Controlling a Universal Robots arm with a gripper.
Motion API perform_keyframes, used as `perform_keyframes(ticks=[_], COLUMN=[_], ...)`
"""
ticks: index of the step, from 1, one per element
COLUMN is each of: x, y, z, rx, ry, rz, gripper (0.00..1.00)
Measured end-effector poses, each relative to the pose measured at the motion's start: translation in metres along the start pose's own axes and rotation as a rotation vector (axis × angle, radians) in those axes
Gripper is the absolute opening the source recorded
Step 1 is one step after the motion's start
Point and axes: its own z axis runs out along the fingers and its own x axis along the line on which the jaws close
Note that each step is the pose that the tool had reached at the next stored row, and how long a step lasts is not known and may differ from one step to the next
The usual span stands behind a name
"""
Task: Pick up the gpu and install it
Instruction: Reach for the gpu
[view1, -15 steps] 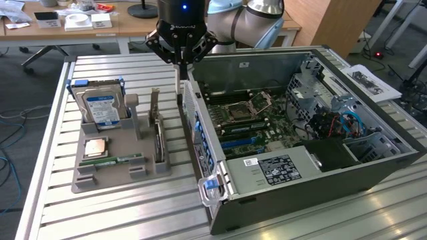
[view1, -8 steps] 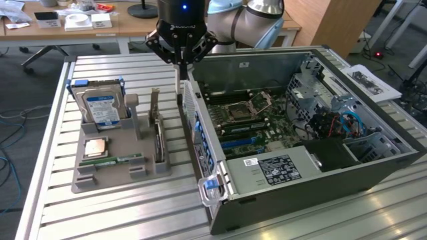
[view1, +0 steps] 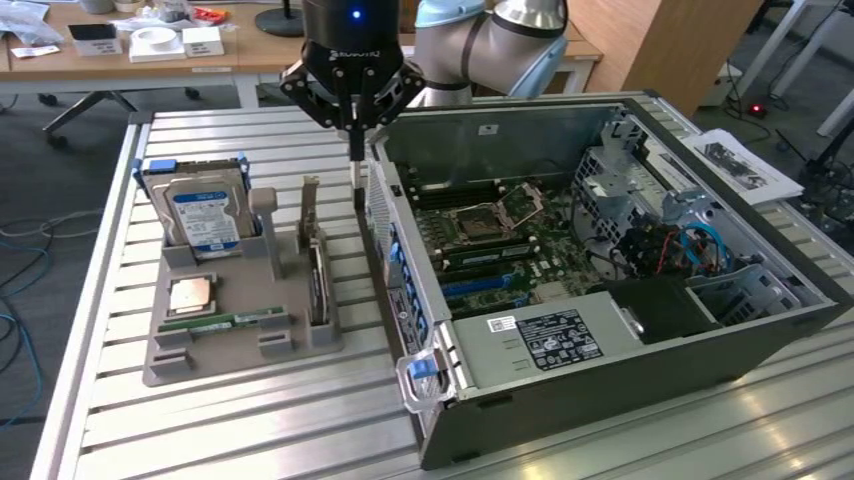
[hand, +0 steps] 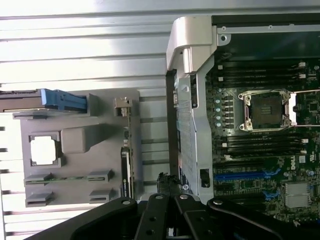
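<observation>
1. Hanging above the narrow strip between the tray and the computer, the gripper (view1: 356, 155) (hand: 170, 182) points straight down with its two fingers (view1: 355, 140) closed tight, tips meeting, gripping no part.
2. In the exterior view, the graphics card (view1: 318, 270) (hand: 125, 170) lies at about seven o'clock from the fingertips. It stands on its long edge in a slot on the side of the grey tray (view1: 220, 365) (hand: 102, 107) nearest the computer, apart from the gripper, with its metal end bracket rising at the end closer to the arm.
3. At about five o'clock from the fingertips in that view runs the perforated side wall of the open computer case (view1: 641, 350) (hand: 192, 45), just beside the gripper.
4. Further out on the tray, at about eight o'clock from the gripper, a hard drive (view1: 200, 215) (hand: 55, 98) with a blue label stands upright in its holder.
5. At six o'clock from the drive, a square processor chip (view1: 191, 293) (hand: 43, 150) lies flat in a recess, and a narrow green memory stick (view1: 227, 322) (hand: 65, 177) lies just beyond it toward the tray's near edge.
6. Inside the case, the motherboard (view1: 494, 230) (hand: 260, 150) lies exposed, its processor socket (view1: 483, 215) (hand: 265, 111) open and blue slots (view1: 474, 288) at six o'clock from the socket.
7. Tray and case both rest on a slatted metal table (view1: 240, 430) (hand: 75, 50).
</observation>
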Motion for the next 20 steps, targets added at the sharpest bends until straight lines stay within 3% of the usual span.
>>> perform_keyframes(ticks=[10, 20], x=[0.023, 0.029], y=[0.0012, 0.001], z=[0.0003, 0.0002], rx=[0.0, 0.0], ry=[0.0001, 0.0], rz=[0.0, 0.0], gripper=[0.11, 0.11])
